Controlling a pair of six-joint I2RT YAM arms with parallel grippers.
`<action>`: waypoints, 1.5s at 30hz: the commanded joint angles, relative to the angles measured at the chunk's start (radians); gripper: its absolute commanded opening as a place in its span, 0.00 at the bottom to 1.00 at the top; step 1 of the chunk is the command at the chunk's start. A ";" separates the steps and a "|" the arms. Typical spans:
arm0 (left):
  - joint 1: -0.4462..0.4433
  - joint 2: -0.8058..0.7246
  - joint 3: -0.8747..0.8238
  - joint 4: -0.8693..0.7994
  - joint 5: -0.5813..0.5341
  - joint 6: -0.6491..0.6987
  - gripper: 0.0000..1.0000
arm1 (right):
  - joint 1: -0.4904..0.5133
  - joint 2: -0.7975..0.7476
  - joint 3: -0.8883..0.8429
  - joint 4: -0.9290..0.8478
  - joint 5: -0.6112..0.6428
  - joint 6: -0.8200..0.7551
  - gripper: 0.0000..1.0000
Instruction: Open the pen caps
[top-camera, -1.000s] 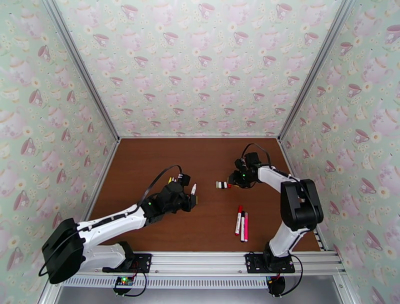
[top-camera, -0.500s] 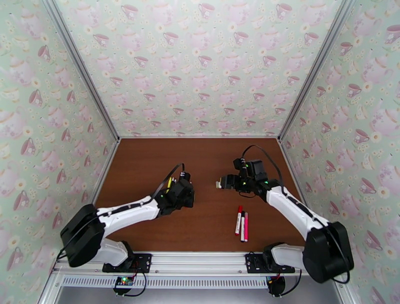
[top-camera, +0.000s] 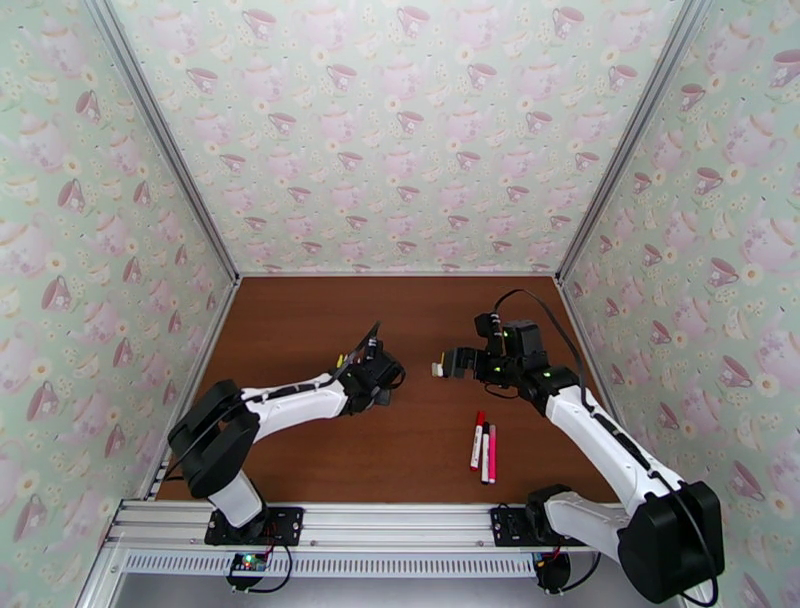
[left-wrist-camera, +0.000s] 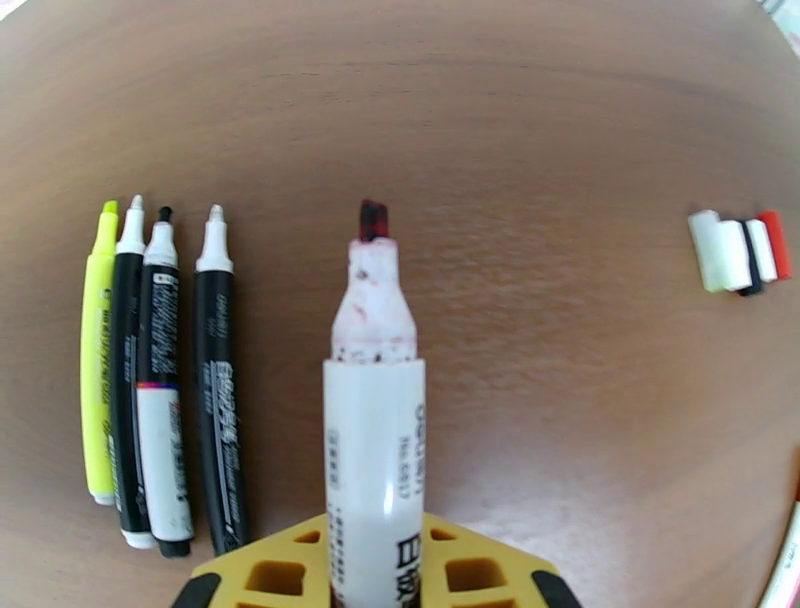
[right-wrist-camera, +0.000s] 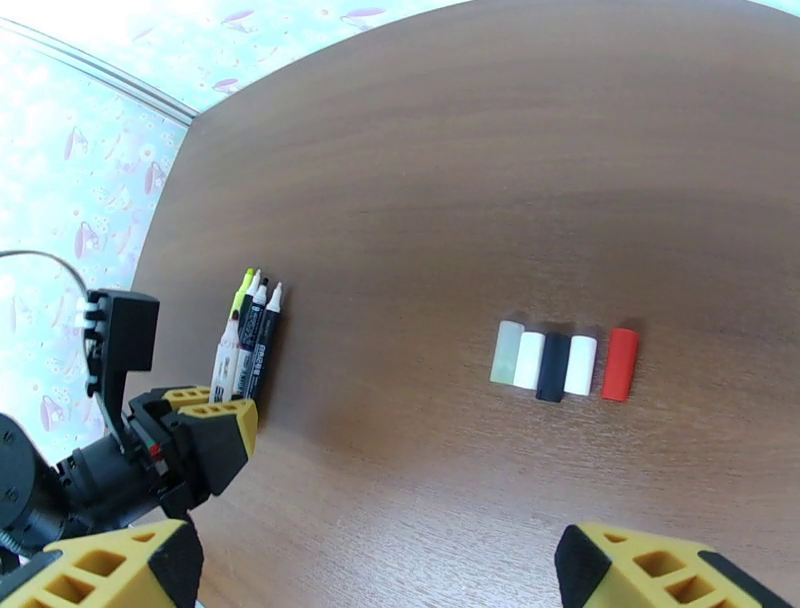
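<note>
Shows the left gripper (left-wrist-camera: 373, 565) pressed together on the white barrel of a red-tipped marker (left-wrist-camera: 372, 400), cap off, nib pointing straight out from the fingers over the table (left-wrist-camera: 520, 120). Places four uncapped pens (left-wrist-camera: 160, 380) side by side just left of that nib, and a row of loose pen caps (left-wrist-camera: 740, 250) well off to its right.

Shows the right gripper (right-wrist-camera: 385, 575) spread wide and empty. Sets the same row, pale green, white, black, white and red, ahead of its fingertips and apart from them.

Leaves three capped pens (top-camera: 483, 445) lying together behind the right gripper, toward its arm's base and touched by neither arm. Marks these, by judgement, as the work remaining.

Suggests light, stiff, smooth plastic throughout, likely to roll if nudged and to slip under a shallow pinch. Calls for one grip across the mid-barrel and the other squarely around the short cap, then a straight pull along the pen's axis. Warns of a probable sudden release from a press-fit cap.
</note>
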 joint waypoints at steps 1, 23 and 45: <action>0.021 0.038 0.039 -0.032 -0.041 0.030 0.09 | 0.005 -0.013 0.008 -0.020 0.018 -0.013 1.00; 0.062 0.223 0.163 -0.125 -0.080 0.060 0.20 | 0.005 -0.033 -0.014 -0.020 0.010 0.007 1.00; 0.071 0.109 0.166 -0.175 -0.118 0.057 0.28 | 0.007 -0.064 -0.089 -0.053 0.092 0.101 0.92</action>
